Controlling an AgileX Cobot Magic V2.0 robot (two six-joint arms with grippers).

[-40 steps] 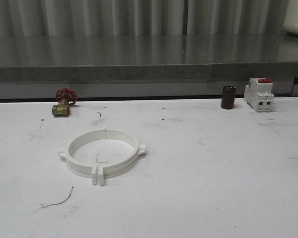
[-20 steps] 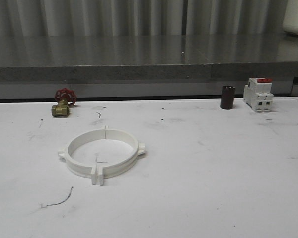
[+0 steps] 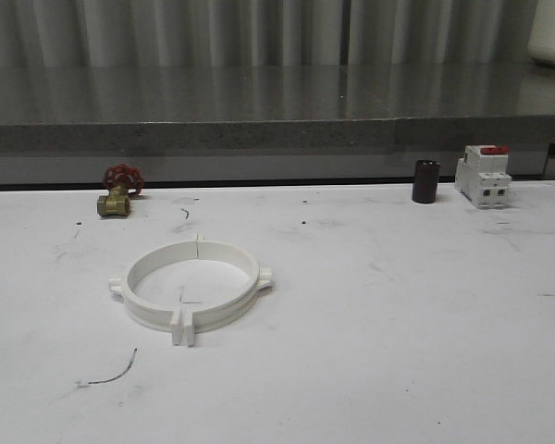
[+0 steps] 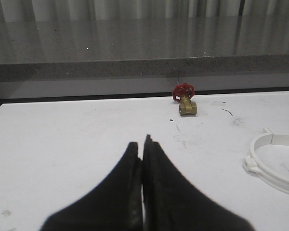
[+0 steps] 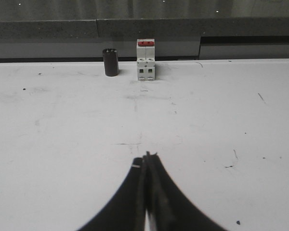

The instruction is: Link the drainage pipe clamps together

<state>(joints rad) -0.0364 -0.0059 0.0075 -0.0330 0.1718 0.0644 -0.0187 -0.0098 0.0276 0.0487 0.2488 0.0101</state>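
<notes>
Left wrist view has the left gripper (image 4: 143, 144) with fingers pressed together, holding nothing, above bare table (image 4: 62, 144); the right gripper (image 5: 147, 161) is likewise closed and empty. The clamps (image 3: 191, 285) lie flat left of the table's centre, joined into a ring: paired end tabs face the robot, the other seam faces away, ears stick out left and right. A valve (image 3: 117, 191) with a red handwheel stands behind them. Far right stand a dark cylinder (image 3: 425, 181) and a breaker (image 3: 484, 176). No writing is legible.
</notes>
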